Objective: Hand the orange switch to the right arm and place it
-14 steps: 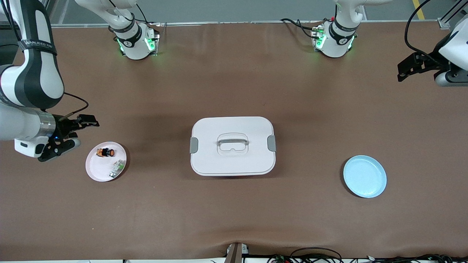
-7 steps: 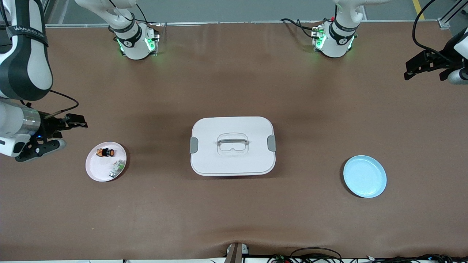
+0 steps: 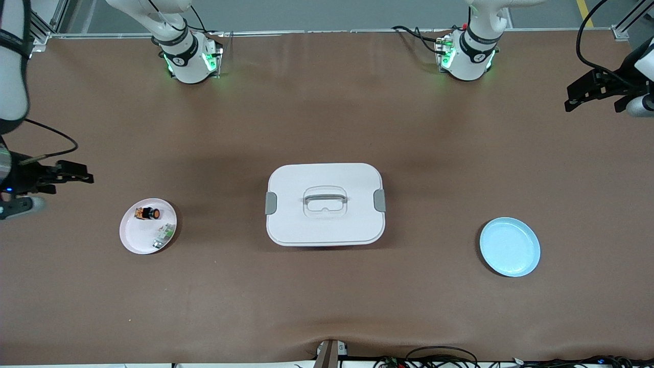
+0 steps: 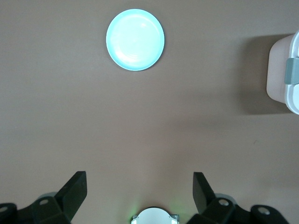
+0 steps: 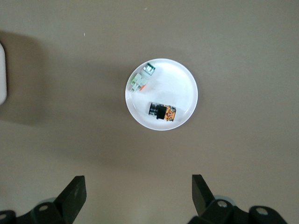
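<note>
The right tool [image 5: 135,193] hangs open and empty above the tabletop [image 3: 327,296] at its own arm's end, and the left tool [image 4: 138,191], also open, waits at the other end. The orange switch [image 3: 148,212] lies on the pink plate [image 3: 133,240]: probably light, rigid and small, best pinched across its black body. Both the front view and the right wrist view show it end to end; the left sees the blue plate [image 4: 135,58].

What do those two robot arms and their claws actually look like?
Both arms are glossy white with dark grey joint bands, green lights glowing at their bases, and black cables trailing along them. The right gripper and left gripper are matte black, each with two flat, angular fingers.
</note>
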You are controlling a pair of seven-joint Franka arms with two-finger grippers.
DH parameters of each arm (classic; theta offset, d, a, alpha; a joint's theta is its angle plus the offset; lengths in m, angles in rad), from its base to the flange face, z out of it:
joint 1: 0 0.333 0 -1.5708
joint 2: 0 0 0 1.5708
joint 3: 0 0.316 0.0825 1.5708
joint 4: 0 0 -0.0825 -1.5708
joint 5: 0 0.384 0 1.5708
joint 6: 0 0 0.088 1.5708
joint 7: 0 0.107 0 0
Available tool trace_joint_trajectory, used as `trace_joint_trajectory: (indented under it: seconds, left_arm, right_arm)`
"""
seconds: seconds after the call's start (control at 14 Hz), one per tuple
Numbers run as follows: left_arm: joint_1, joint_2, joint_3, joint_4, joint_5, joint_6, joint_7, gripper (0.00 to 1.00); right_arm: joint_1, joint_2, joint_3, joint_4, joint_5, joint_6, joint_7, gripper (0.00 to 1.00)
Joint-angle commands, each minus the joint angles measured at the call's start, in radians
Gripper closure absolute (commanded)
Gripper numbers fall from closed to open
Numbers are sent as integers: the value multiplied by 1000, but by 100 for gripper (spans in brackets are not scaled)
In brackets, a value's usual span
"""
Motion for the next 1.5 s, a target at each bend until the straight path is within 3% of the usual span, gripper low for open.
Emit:
trace_joint_trajectory:
  seconds: [0.0,0.43,0.64,1.21,1.42]
  left_arm:
    - [-6,-14,-11,3,12,-9,-5,0]
    - [2,-20,-23,1,12,-14,-9,0]
    - [3,-22,-23,1,4,-12,-8,0]
    - [-1,-62,-24,-34,9,-14,-9,0]
    - [2,-74,-38,-52,10,-14,-9,0]
  right_arm:
    - [-34,-3,11,42,31,-18,49,0]
    - [-20,0,14,71,-7,2,142,0]
    - [41,5,16,70,-64,22,207,0]
    - [46,-20,13,56,-61,32,207,0]
    - [42,-121,13,-89,-61,136,205,0]
